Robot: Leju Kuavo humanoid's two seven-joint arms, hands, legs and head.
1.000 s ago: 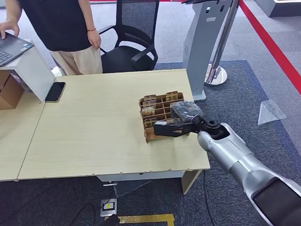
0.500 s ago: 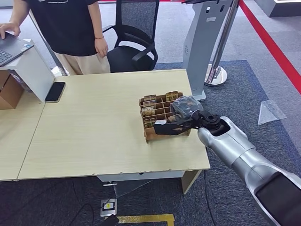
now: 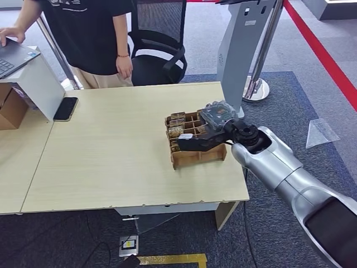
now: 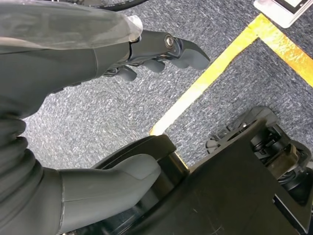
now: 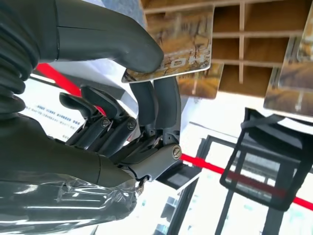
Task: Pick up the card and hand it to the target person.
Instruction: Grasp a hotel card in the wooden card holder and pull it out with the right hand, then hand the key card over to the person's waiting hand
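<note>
The card [image 5: 173,54] is pinched between the right hand's [image 3: 202,140] thumb and fingers [image 5: 166,98] — just above the box [image 3: 196,156] of slots on the bench [image 3: 105,151], other cards standing in it. The left hand [image 4: 110,54] hangs over carpet, fingers loosely curled, holding nothing. A person [image 3: 88,39] stands at the bench's far side.
</note>
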